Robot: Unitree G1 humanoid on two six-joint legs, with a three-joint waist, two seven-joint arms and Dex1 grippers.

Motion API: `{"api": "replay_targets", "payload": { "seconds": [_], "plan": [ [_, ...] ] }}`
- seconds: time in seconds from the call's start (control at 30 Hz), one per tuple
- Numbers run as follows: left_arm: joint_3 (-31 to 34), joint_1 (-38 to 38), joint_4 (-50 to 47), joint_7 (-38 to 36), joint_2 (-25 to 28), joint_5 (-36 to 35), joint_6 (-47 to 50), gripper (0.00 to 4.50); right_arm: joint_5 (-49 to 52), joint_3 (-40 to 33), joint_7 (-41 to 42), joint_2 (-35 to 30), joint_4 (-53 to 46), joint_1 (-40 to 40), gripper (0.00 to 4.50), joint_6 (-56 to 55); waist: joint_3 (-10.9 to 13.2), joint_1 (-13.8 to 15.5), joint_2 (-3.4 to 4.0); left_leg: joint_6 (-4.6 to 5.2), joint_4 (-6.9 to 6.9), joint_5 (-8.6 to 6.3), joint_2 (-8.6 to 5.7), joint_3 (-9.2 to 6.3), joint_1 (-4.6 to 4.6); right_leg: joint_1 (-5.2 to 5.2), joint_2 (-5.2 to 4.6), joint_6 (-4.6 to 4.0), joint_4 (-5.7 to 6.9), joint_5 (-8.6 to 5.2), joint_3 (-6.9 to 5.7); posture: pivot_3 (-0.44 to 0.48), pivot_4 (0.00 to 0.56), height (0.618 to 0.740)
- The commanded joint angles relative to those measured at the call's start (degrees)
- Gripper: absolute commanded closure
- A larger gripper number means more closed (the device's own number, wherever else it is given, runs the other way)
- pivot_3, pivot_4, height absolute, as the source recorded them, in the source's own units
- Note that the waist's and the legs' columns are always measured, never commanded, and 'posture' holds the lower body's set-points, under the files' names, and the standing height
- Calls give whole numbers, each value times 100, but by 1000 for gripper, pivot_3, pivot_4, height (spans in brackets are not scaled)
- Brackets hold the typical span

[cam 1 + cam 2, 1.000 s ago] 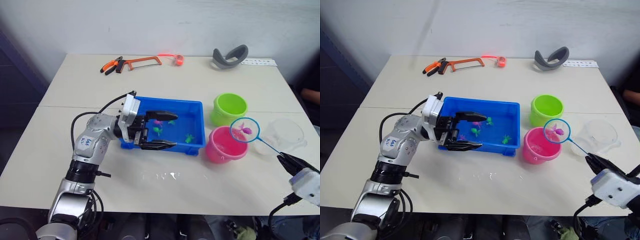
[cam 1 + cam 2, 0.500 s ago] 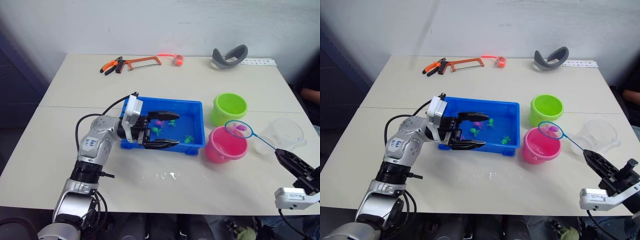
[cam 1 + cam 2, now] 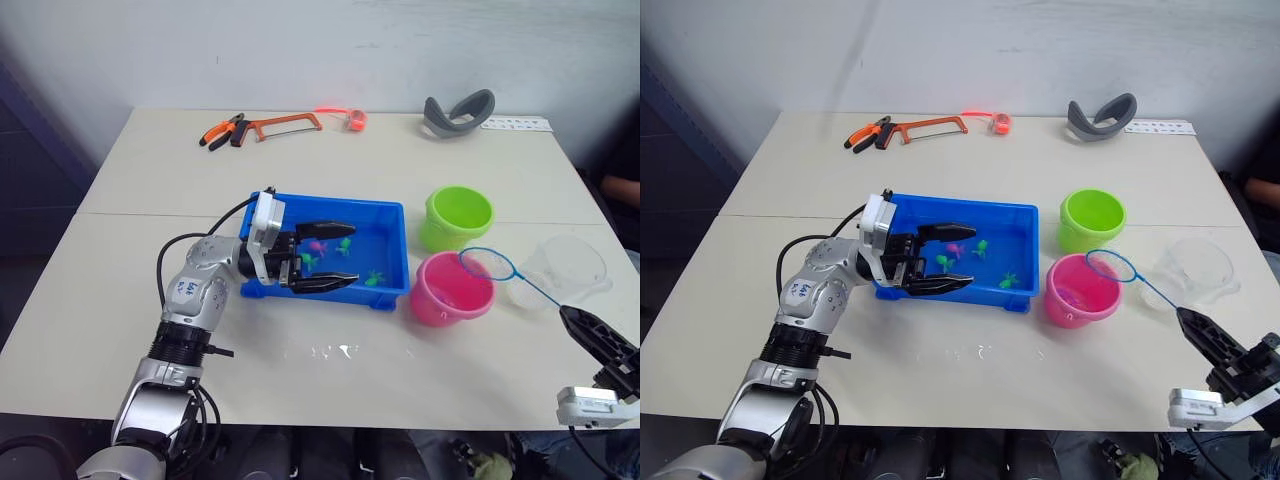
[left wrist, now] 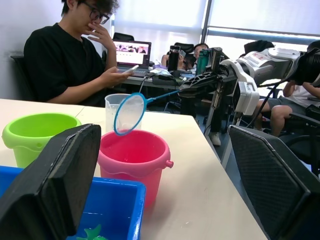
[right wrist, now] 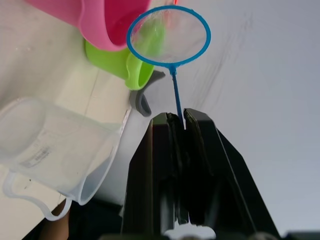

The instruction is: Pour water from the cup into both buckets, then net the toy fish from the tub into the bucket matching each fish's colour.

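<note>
The blue tub point(image 3: 392, 214) stands mid-table with several tiny green and pink fish point(image 3: 318, 243) in it. Over its left half my left gripper point(image 3: 348, 255) hangs open, with nothing between its fingers. To the tub's right stands the pink bucket point(image 3: 448, 292), with the green bucket point(image 3: 458, 217) behind it. Further right is the clear cup point(image 3: 572, 268). My right gripper point(image 3: 566, 313) is shut on the thin handle of a blue net point(image 3: 488, 264). The net's hoop point(image 5: 169, 36) is empty and hovers at the pink bucket's right rim.
Orange pliers point(image 3: 220, 131), a hacksaw point(image 3: 285, 124), an orange roll point(image 3: 355, 119), a grey curved band point(image 3: 458, 111) and a white strip point(image 3: 518, 124) lie along the far edge. Water drops point(image 3: 330, 351) lie on the table in front of the tub. A person point(image 4: 70, 60) sits beyond the table's right side.
A pink fish lay in the net a second ago; the hoop tipped over the pink bucket and is now empty. My right gripper shifted only slightly. My left gripper reached slightly further over the tub.
</note>
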Motion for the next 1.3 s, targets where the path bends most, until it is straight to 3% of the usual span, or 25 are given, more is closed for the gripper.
{"api": "replay_targets", "payload": {
  "seconds": [0.03, 0.17, 0.3, 0.5, 0.67, 0.87, 1.1, 1.3],
  "plan": [
    [159, -92, 2, -52, 58, 8, -133, 79, 1448, 160, 561, 48, -463, 15, 4500, 496, 0, -4, 0, 0, 0, 0, 0, 0, 0, 0, 0, 0, 1, 0, 0, 0, 150, 740],
    [265, -44, 14, -105, 193, 6, -131, 79, 3476, 688, 1743, -194, -979, 167, 4500, 1272, 0, -8, 0, 1, 0, 0, 2, -3, 2, 3, 0, 0, 12, 0, -2, 0, 150, 740],
    [523, 82, -13, -239, 565, -64, -162, 79, 6188, 1211, 3021, -782, -1626, -88, 4500, 3151, 0, -6, 0, 6, 5, 0, 2, -6, 5, 10, -3, -1, 13, 1, -6, 0, 150, 740],
    [927, -4, 457, -597, 1205, 66, -513, 79, 7725, 1583, 3608, -1967, -1729, -1779, 4500, 5891, 2, -20, 1, 15, 1, -10, 5, -20, 65, 75, -20, -4, -8, 0, -16, 0, 150, 740],
    [1123, 197, 738, -753, 1802, 244, -782, 79, 8061, 2938, 4327, -2796, -1382, -3611, 4500, 6999, 6, -24, 7, 20, 0, -19, 2, -28, 58, 74, -69, -17, -13, -7, -53, 0, 150, 740],
    [1442, 977, 76, -375, 2075, 174, -591, 79, 7367, 4630, 5093, -2670, -801, -5302, 4500, 7333, 6, -27, 6, 32, 1, -34, -4, -28, 41, 72, -76, -10, -26, -5, -67, 0, 150, 740],
    [1711, 1503, -389, -169, 2425, 44, -154, 79, 6519, 5767, 5482, -2030, -263, -6407, 4500, 7440, 6, -46, 6, 30, 9, -32, -4, -27, 35, 70, -77, -5, -24, -3, -68, 0, 150, 740],
    [1876, 1536, -38, -351, 2782, 75, -144, 79, 6172, 6024, 5895, -1888, -163, -6705, 4500, 7449, 7, -71, 7, 22, 4, -32, -4, -28, 37, 64, -74, -5, -19, -3, -68, 0, 150, 740]
  ]
}}
